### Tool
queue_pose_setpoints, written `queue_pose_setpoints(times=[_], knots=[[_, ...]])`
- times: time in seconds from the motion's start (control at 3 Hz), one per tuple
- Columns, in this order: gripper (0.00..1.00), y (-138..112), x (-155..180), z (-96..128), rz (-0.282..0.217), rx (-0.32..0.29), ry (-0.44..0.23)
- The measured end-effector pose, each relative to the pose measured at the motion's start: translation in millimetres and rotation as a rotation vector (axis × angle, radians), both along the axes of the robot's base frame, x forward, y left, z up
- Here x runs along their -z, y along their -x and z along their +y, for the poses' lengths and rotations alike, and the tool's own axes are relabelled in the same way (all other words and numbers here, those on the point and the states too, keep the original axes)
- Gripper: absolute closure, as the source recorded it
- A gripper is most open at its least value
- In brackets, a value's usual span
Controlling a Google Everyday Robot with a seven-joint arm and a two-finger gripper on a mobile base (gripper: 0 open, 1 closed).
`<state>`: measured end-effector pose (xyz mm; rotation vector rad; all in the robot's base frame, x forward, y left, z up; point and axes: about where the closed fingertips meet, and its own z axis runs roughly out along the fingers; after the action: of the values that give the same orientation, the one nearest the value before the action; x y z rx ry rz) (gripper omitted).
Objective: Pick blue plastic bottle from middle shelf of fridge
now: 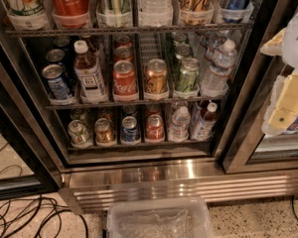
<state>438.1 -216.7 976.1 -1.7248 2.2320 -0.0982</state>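
The plastic bottle (pixel 88 72) stands upright in the second lane from the left on the middle shelf (pixel 134 102) of the fridge (pixel 188 182). It has a white cap, amber-brown liquid and a white label. My gripper (pixel 288 100), white and cream coloured, hangs at the right edge of the camera view. It is in front of the black door frame, well right of the bottle and apart from it, and holds nothing that I can see.
On the middle shelf a blue-and-silver can (pixel 57 83) stands left of the bottle and a red cola can (pixel 124 78) right of it. Further right are an orange can (pixel 156 76), a green can (pixel 187 74) and a clear water bottle (pixel 216 69). A clear plastic bin (pixel 159 221) and cables (pixel 20 217) lie on the floor.
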Motion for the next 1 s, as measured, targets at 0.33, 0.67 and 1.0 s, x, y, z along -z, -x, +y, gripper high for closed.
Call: queue_pose_setpoints(times=[0.33, 0.67, 1.0], knots=[[0.0, 0, 0, 0, 0.0, 0.0, -0.001], [0.0, -6, 5, 8, -0.037, 0.037, -0.079], [0.0, -11, 26, 37, -0.068, 0.101, -0.23]])
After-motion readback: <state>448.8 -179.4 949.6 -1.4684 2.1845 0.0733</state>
